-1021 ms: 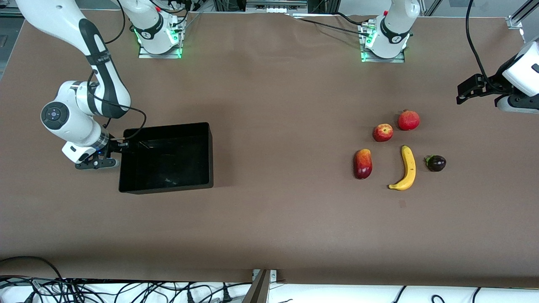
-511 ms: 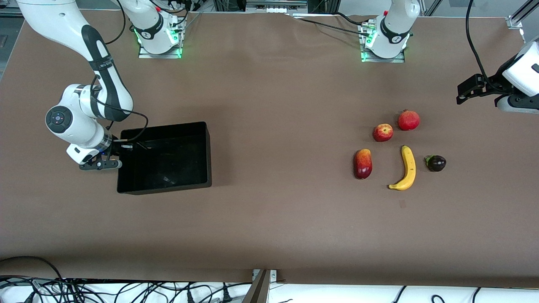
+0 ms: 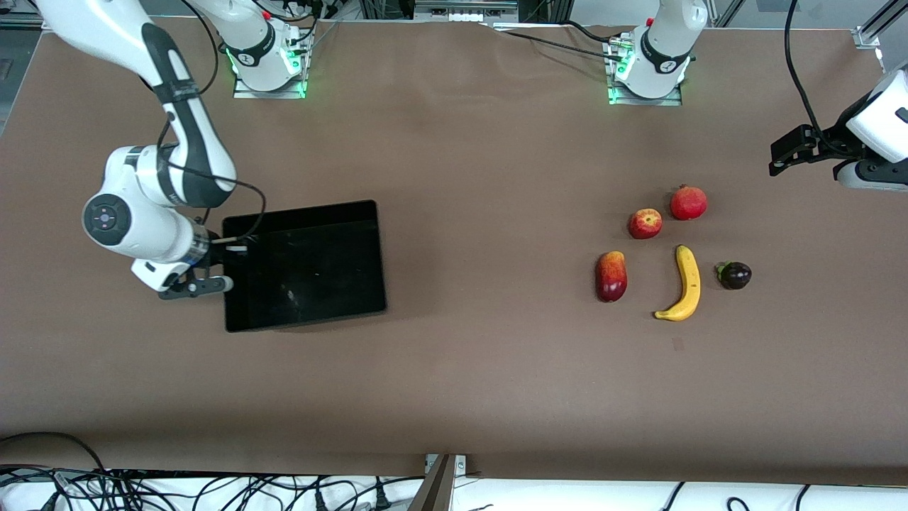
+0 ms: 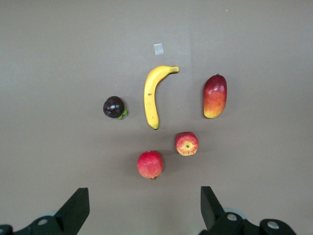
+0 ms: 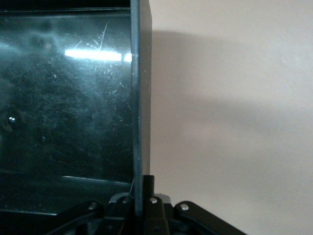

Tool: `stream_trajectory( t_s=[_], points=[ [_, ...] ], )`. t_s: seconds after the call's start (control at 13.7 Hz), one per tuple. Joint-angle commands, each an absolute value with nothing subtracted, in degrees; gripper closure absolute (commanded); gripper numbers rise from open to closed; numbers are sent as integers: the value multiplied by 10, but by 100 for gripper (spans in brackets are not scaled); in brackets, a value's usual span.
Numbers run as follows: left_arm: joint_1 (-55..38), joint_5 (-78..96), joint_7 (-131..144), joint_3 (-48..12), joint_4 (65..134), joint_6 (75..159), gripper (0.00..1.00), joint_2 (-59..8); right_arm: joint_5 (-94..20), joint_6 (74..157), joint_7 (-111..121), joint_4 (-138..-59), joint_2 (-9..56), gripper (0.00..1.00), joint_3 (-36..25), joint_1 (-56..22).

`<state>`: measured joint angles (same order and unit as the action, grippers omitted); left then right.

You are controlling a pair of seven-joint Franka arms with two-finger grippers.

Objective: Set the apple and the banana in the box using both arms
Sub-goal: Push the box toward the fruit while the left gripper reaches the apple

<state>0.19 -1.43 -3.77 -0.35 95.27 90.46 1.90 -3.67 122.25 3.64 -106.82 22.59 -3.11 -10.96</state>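
The black box (image 3: pixel 305 266) lies toward the right arm's end of the table. My right gripper (image 3: pixel 225 266) is shut on the box's end wall (image 5: pixel 140 88), one finger on each side of it. The apple (image 3: pixel 645 223) and the banana (image 3: pixel 683 284) lie among other fruit toward the left arm's end. My left gripper (image 3: pixel 782 157) hangs open and empty above the table near that end. Its wrist view shows the apple (image 4: pixel 187 143) and the banana (image 4: pixel 154 95) from above, with the fingers (image 4: pixel 77 211) wide apart.
A uniformly red round fruit (image 3: pixel 688 203) lies beside the apple, farther from the front camera. A red-orange mango-like fruit (image 3: pixel 611 276) and a dark purple fruit (image 3: pixel 735 275) flank the banana. Bare brown table separates box and fruit.
My right gripper has pulled the box a little toward the left arm's end, and the box now shows less of its inner walls. The left arm and the fruit have not moved.
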Motion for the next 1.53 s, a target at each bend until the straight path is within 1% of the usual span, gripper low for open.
stream_trajectory(
  t_s=[0.0,0.22,0.36,0.66,0.95,1.09,1.24,1.39,1.46],
  points=[
    [3,-10,-48,-4,940,893,0,16,-47,1164,-22,-1010,221,100,-27,-164],
    [3,-10,-48,-4,940,893,0,16,-48,1177,-185,-1005,231,100,-27,-259],
    [4,-10,-48,-4,940,893,0,16,-48,1217,-294,-992,257,100,-27,-320],
    [3,-9,-49,-4,940,888,0,15,-47,1281,-452,-942,322,100,-27,-413],
    [3,-11,-47,-4,941,876,0,4,-47,1294,-464,-888,374,100,-27,-457],
    [4,-16,-48,-4,941,844,0,0,-47,1318,-456,-865,406,100,-27,-466],
    [3,-20,-49,-4,946,845,0,-15,-47,1332,-454,-845,438,100,-27,-468],
    [-2,-20,-41,-17,942,848,0,-43,-47,1343,-454,-844,440,100,-27,-474],
    [-3,-20,-41,-20,943,851,0,-61,-47,1342,-453,-843,439,82,-27,-474]
  ],
)
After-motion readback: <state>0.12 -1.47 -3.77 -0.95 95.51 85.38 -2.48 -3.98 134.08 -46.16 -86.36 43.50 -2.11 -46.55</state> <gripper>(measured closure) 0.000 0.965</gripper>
